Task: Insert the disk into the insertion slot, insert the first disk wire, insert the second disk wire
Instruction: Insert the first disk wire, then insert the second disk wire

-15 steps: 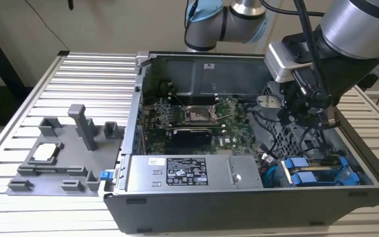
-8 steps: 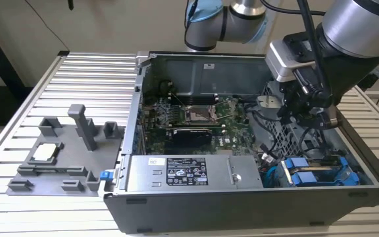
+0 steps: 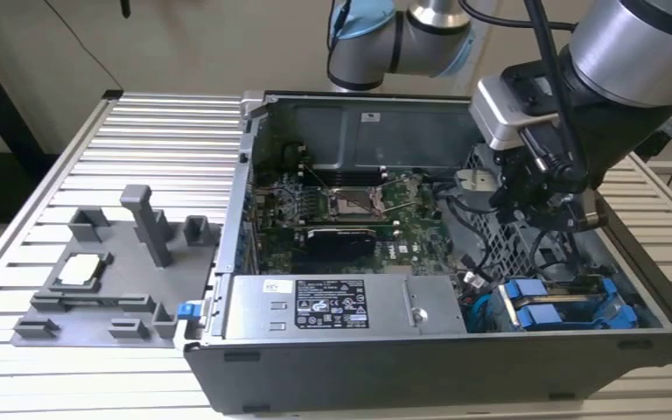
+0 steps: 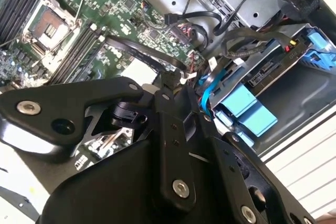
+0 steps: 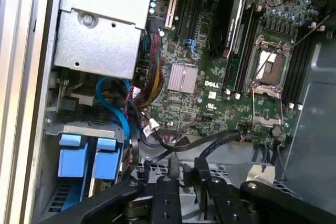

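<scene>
On slatted metal table (image 3: 80, 385), open computer case (image 3: 430, 372)

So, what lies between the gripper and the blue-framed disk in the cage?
In the first wrist view, a black cable runs between the gripper and the disk, a blue cable beside it.

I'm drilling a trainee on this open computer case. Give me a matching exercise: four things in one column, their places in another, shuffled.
Things
1. the disk
2. power-supply box
3. grey fixture
4. processor socket

Places
A. on the slatted table, outside the case, at the exterior view's left
B. middle of the green motherboard
C. in its blue frame, in the drive cage
D. inside the case, at the exterior view's left of the blue frames

Pairs: 1-C, 2-D, 3-A, 4-B
</scene>
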`<state>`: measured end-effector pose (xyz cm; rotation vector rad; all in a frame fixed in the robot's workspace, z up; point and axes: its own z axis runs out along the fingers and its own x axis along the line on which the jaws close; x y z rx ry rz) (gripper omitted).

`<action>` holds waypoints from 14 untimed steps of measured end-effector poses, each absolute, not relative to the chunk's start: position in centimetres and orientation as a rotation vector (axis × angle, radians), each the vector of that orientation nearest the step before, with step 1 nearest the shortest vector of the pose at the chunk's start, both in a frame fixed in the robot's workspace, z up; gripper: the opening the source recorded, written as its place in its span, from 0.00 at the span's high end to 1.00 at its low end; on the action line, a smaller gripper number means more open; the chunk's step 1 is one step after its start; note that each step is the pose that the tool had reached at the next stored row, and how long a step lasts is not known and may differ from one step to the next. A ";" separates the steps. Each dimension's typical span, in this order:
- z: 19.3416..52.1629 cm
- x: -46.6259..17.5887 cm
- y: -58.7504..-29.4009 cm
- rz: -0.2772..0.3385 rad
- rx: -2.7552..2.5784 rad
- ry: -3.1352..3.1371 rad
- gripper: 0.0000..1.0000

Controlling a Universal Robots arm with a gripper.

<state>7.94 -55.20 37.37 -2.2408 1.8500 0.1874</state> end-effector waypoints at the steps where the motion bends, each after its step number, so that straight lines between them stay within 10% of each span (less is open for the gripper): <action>1: 37.4 7.9 -55.2 0.189 -2.246 1.843 0.73; 14: 37.4 7.9 -55.3 0.249 -2.229 1.769 0.84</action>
